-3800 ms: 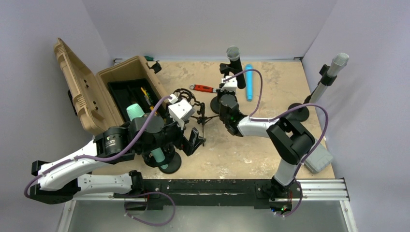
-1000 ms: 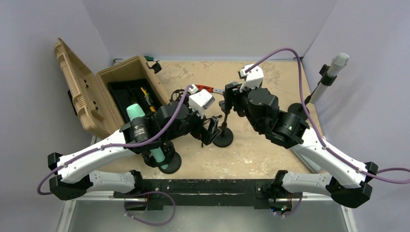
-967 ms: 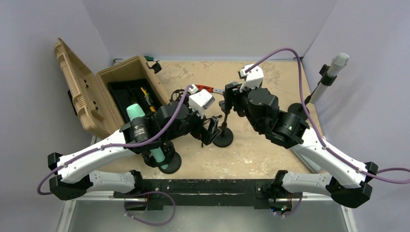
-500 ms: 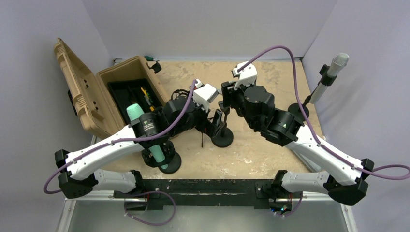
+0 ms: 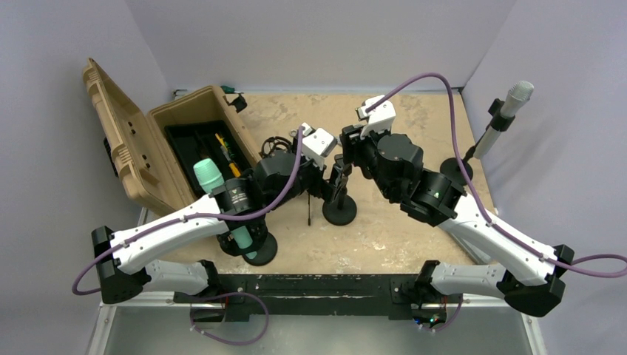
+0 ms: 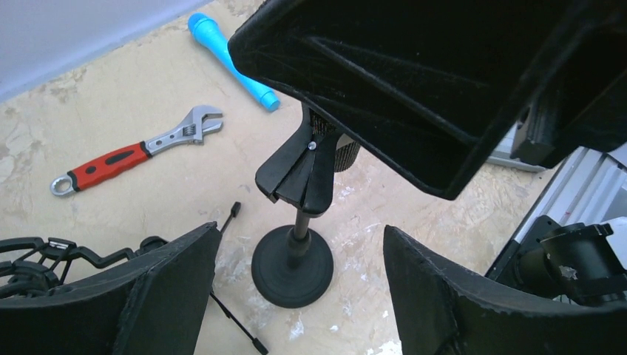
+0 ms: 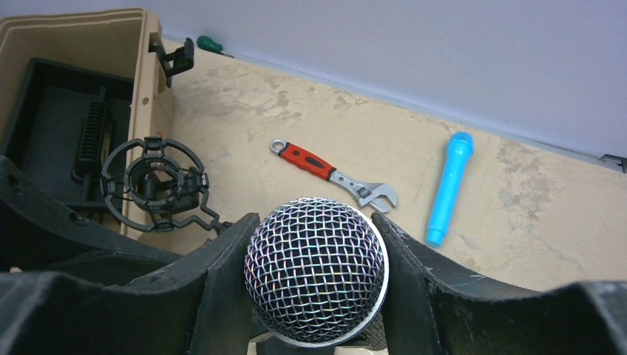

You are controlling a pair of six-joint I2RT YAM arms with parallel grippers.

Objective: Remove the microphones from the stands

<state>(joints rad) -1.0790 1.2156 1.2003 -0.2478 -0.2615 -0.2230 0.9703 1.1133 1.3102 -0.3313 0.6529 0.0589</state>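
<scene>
Microphone (image 7: 316, 270) head is pinched in the right pincer (image 7: 310, 285), above the stand (image 6: 294, 259) at mid-worktop (image 6: 111, 96). Left pincer (image 6: 299, 285) is spread astride the stand, not gripping. Risk: a tight clip (image 6: 299, 174) could topple the unrestrained stand.

A red-handled adjustable wrench (image 7: 333, 175) lies flat on the sandy counter (image 7: 244, 103). A blue microphone (image 7: 448, 186) lies near it, not touching it, with its head toward the back wall. A black ring-shaped shock mount (image 7: 155, 183) sits just beside the open tan case (image 5: 196, 100), whose lid is tilted back. A green-handled screwdriver (image 7: 211, 46) lies by the case's far corner.
</scene>
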